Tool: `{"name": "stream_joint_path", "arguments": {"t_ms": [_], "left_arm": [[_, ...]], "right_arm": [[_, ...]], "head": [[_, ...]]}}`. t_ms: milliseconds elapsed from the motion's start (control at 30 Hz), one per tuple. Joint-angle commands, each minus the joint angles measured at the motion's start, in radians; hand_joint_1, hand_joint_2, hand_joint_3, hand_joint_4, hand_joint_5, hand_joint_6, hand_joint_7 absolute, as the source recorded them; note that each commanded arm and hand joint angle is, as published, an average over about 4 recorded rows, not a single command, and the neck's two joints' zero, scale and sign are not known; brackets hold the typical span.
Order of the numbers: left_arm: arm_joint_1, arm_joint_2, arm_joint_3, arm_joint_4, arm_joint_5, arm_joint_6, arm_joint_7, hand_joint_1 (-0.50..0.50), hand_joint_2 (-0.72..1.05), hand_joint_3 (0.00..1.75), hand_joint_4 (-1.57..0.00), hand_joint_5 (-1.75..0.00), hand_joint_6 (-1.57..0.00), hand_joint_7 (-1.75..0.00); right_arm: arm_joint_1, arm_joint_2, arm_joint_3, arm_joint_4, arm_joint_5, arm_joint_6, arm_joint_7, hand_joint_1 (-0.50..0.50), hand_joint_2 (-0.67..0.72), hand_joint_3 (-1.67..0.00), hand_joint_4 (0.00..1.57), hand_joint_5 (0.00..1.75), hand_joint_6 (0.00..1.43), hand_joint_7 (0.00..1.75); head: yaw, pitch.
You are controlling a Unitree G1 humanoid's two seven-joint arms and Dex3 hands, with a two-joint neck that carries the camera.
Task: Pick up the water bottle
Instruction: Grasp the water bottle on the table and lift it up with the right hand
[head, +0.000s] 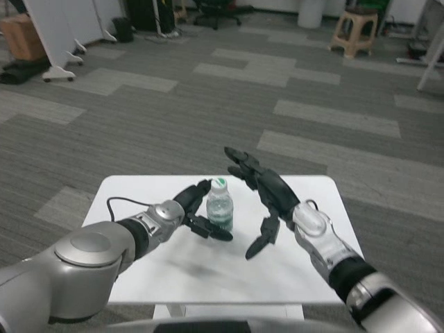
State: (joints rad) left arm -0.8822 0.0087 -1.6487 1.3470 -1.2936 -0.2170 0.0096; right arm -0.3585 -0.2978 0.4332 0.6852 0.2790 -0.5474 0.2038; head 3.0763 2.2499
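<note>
Nearest me, my left hand [186, 214] sits at the bottle's left side, fingers spread: one reaches up by the neck, another lies low along the base on the near side. I cannot tell whether they touch it; nothing is gripped yet. My right hand [267, 198] hovers just right of the bottle, fingers wide apart, holding nothing.

Between them the bottle [220, 205] stands upright near the middle of the table [305, 277], green-and-white cap on top.

The risk, as I judge it: the bottle is light and narrow, and my low left finger could nudge the base before the upper one closes, tipping it toward my right hand or rolling it off. Closing one-sided would also push it away.

Count: one bottle, one table, two hands. Beyond, one stool [349, 32].
</note>
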Motion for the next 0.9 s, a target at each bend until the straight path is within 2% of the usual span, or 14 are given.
{"name": "stream_joint_path", "arguments": {"t_ms": [33,467,567,700,900], "left_arm": [[-0.019,0.004,-0.007,0.007,-0.011,0.009,0.022,0.50,0.16,0.09,0.00,0.00,0.00,0.00],[-0.021,-0.009,-0.031,0.003,-0.026,0.039,0.046,0.50,0.16,0.09,-0.04,0.00,-0.03,0.00],[-0.026,-0.010,-0.048,0.000,-0.026,0.039,0.044,0.50,0.16,0.09,-0.04,0.00,-0.03,0.00],[-0.027,-0.010,-0.056,-0.004,-0.026,0.039,0.038,0.50,0.25,0.09,-0.07,0.00,-0.06,0.00],[-0.027,-0.010,-0.056,-0.014,-0.026,0.030,0.023,0.50,0.25,0.09,-0.07,0.00,-0.08,0.00]], "right_arm": [[-0.014,-0.006,0.009,-0.011,0.005,0.004,0.000,-0.08,0.60,-0.48,0.00,0.39,0.00,0.07],[-0.014,-0.004,0.013,-0.013,0.005,0.004,0.002,-0.08,0.60,-0.48,0.00,0.39,0.00,0.07],[-0.014,-0.005,0.013,-0.013,0.005,0.004,0.002,-0.08,0.60,-0.48,0.00,0.39,0.00,0.10],[-0.014,-0.005,0.013,-0.014,0.005,0.004,0.002,-0.08,0.60,-0.48,0.00,0.39,0.00,0.07],[-0.014,-0.004,0.012,-0.016,0.005,0.004,0.002,-0.08,0.60,-0.48,0.00,0.39,0.00,0.07]], "head": [[-0.006,-0.006],[-0.016,0.016],[-0.018,0.021],[-0.018,0.024],[-0.014,0.033]]}}
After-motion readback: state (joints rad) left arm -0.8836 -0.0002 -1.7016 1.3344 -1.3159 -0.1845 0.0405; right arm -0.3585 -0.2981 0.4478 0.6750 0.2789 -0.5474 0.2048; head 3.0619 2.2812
